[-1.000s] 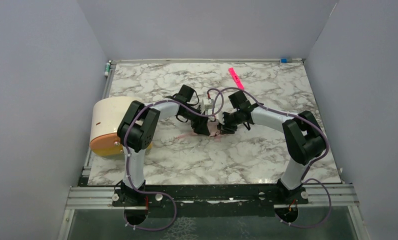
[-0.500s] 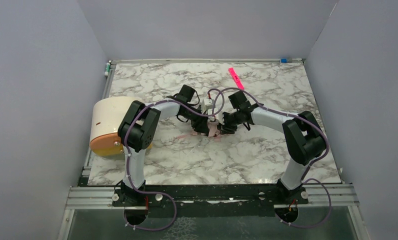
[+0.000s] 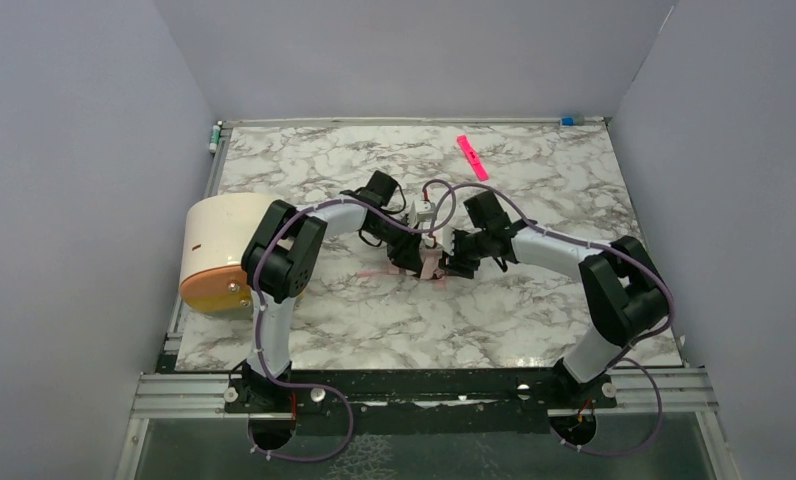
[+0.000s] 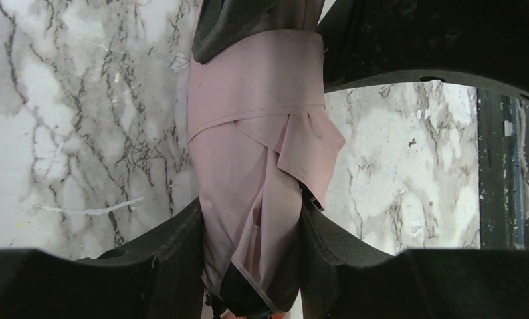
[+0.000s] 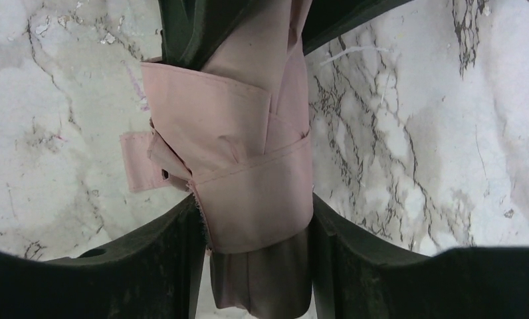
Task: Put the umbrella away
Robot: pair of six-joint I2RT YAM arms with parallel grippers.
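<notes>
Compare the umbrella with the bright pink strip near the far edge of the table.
Colour: the umbrella is pale pink with black lining; the strip is bright pink.
Shape: the umbrella is a bundle of folded fabric; the strip is thin and flat.
Place: the umbrella lies mid-table between the left fingers and right fingers; the strip lies alone, untouched.
Both are pink.

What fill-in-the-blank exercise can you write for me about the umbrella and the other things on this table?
1. The folded umbrella has pale ___ fabric.
2. It sits ___ the fingers of the left gripper and of the right gripper.
3. The cream cylinder with the orange end lies at the ___ edge of the table.
Missing words: pink; between; left.
</notes>
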